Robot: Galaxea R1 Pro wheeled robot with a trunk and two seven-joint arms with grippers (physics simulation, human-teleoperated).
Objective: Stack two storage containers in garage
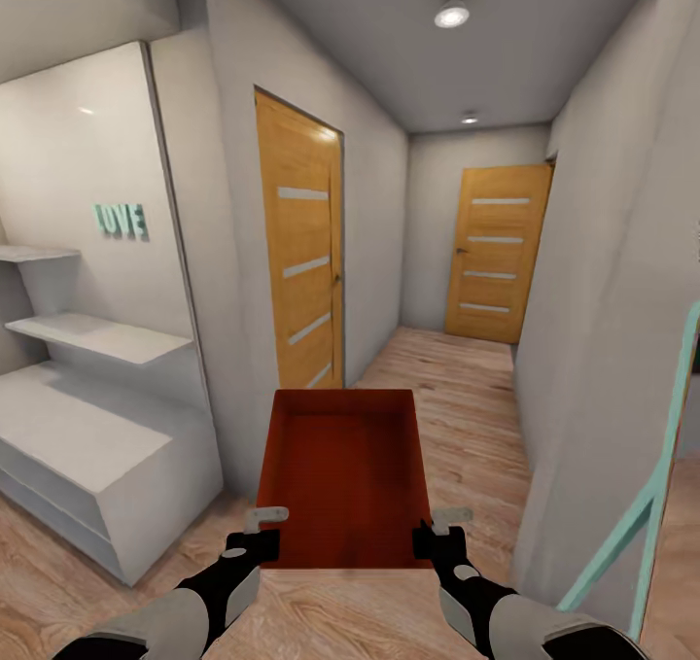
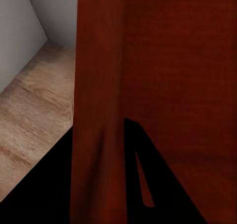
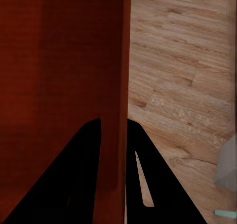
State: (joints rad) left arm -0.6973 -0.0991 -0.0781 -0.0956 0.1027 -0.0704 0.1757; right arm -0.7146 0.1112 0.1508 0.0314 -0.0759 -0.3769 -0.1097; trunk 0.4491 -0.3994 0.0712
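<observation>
1. The left gripper (image 1: 264, 516) is clamped on the left side wall of the storage container (image 1: 345, 475), near its closest corner. The wrist view shows the thin wall (image 2: 96, 105) passing between the two dark fingers (image 2: 54, 184).
2. The right gripper (image 1: 449, 517) is clamped the same way on the right side wall (image 3: 116, 85), one finger (image 3: 64, 179) inside and one outside. The container hangs between both grippers, in front of them and above the wood floor (image 1: 467, 417).
3. I judge the container to be light and quite stiff, but its walls are thin and smooth, so it may slip or bend if one arm pulls alone. A hold on both side walls, kept level, seems the safest.
4. Just to the left of the left gripper stands a white shelf unit (image 1: 87, 417) with a wall corner (image 1: 219, 349) behind it. This corner is near the container's left edge.
5. To the right of the right gripper there is a plain wall (image 1: 603, 300) and a turquoise frame (image 1: 661, 456); the free room there is narrow.
6. Ahead of the grippers the hallway is open. A wooden door (image 1: 301, 252) is on the left and another wooden door (image 1: 498, 252) is at the far end; both look closed.
</observation>
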